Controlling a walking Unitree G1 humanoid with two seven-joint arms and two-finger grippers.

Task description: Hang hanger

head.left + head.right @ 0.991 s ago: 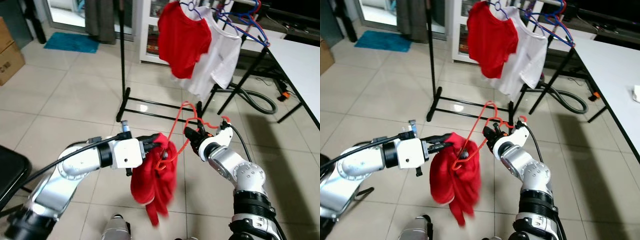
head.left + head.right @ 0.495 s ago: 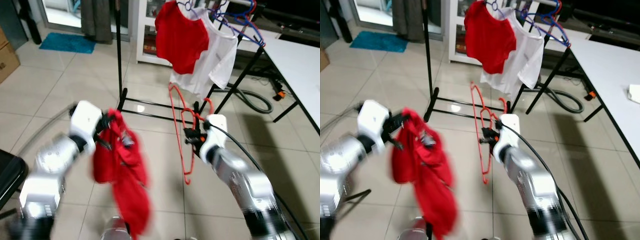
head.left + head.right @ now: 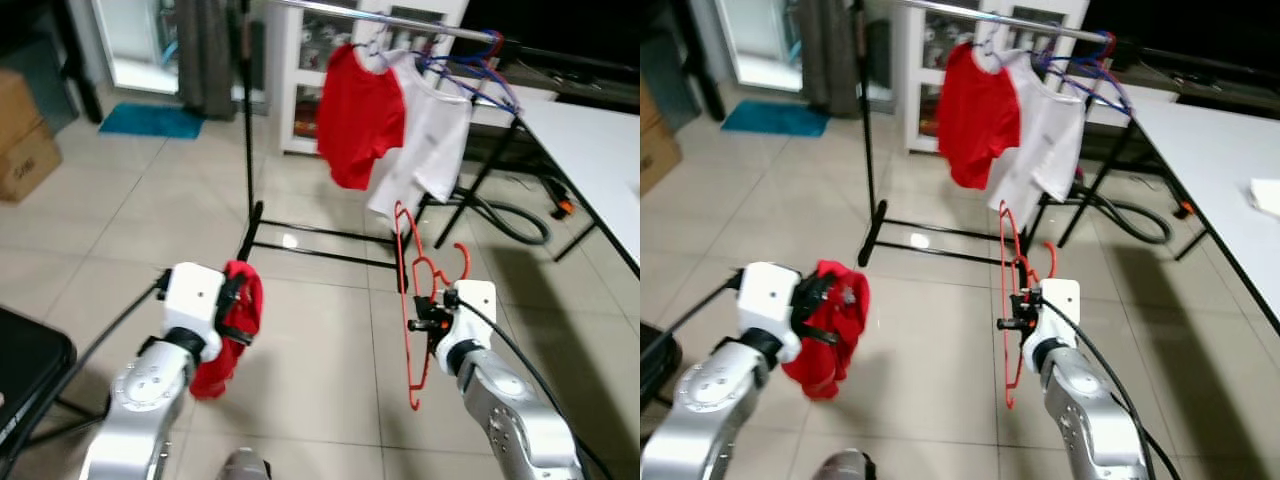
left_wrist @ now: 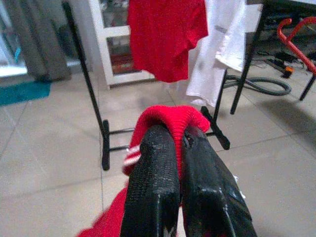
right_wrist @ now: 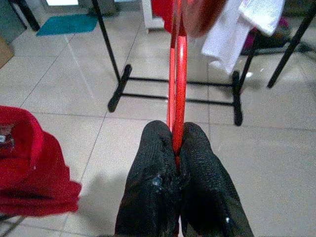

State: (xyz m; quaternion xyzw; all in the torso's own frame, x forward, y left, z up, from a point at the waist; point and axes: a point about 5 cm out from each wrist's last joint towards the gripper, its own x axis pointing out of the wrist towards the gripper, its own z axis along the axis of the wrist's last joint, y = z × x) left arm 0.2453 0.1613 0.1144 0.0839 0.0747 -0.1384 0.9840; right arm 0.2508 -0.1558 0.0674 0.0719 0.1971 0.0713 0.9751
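I've got the red hanger clamped in the right gripper, fingers pinched on its wire, long axis near vertical with the hook up top, held on the right, near side of the clothes rack. Left gripper is closed on a bunched red garment on the left; red shirt and white shirt already hang on the rail far ahead, white table far right

My left gripper pinches the shirt at nine o'clock, my right gripper the hanger at three; rack at twelve.
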